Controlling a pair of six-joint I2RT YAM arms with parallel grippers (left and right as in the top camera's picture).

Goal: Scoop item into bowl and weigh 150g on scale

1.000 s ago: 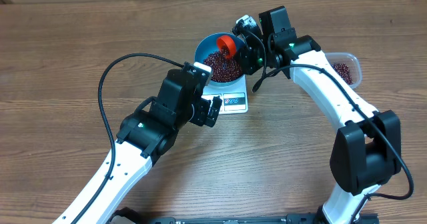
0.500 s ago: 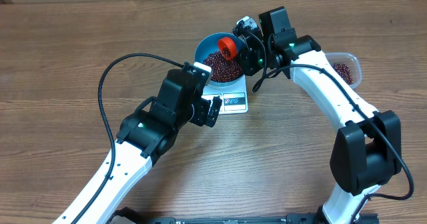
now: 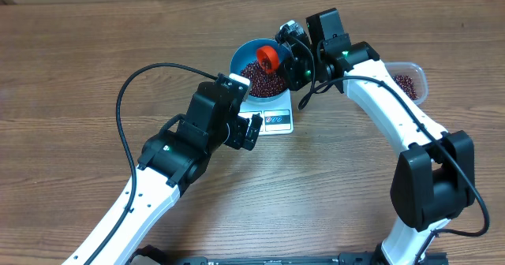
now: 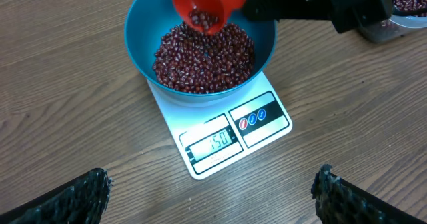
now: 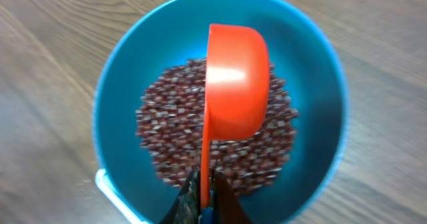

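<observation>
Tipped slightly further over the bowl (image 5: 320,104), the scoop (image 5: 233,84) is clamped in the right pincer (image 5: 202,192); left pincer (image 4: 213,194) gapes empty.

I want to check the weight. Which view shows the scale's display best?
The left wrist view: the display of the scale faces the camera, digits legible. Overhead shows the scale small, digits unreadable. Right wrist shows only its corner under the bowl.
</observation>
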